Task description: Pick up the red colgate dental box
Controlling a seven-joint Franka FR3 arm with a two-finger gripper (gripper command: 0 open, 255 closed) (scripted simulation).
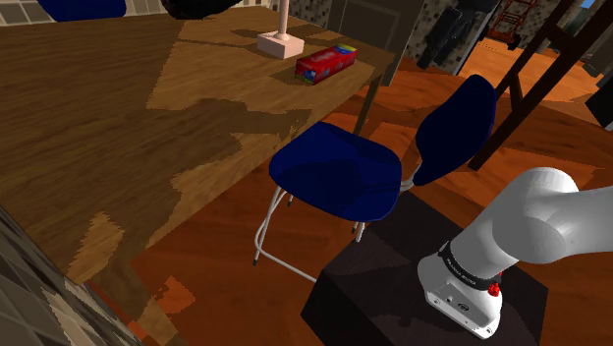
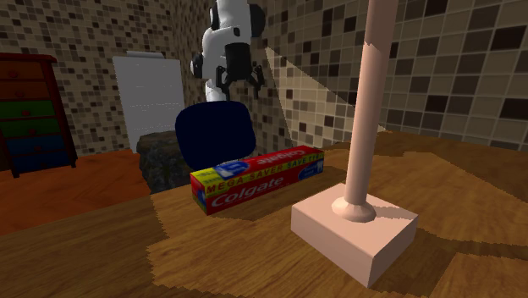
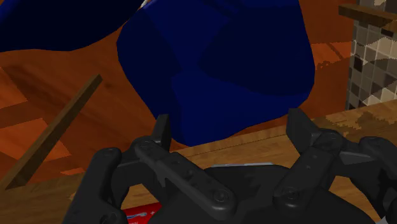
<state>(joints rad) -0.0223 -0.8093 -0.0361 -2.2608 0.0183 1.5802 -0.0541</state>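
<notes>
The long red toothpaste box (image 2: 258,178) carries white lettering, a yellow band and a blue patch. The brown wood-grained tabletop (image 1: 108,128) shows lighter and darker streaks; the padded chair (image 1: 339,175) is deep blue, the square-based post (image 2: 355,224) pale pink. Brown-and-beige mosaic tiles speckle the wall (image 2: 457,68). The claw (image 2: 237,83) is all black.

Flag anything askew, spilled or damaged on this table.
Nothing stands out. The red Colgate box lies flat and intact on the wooden table, beside the square-based post, which stands upright.
</notes>
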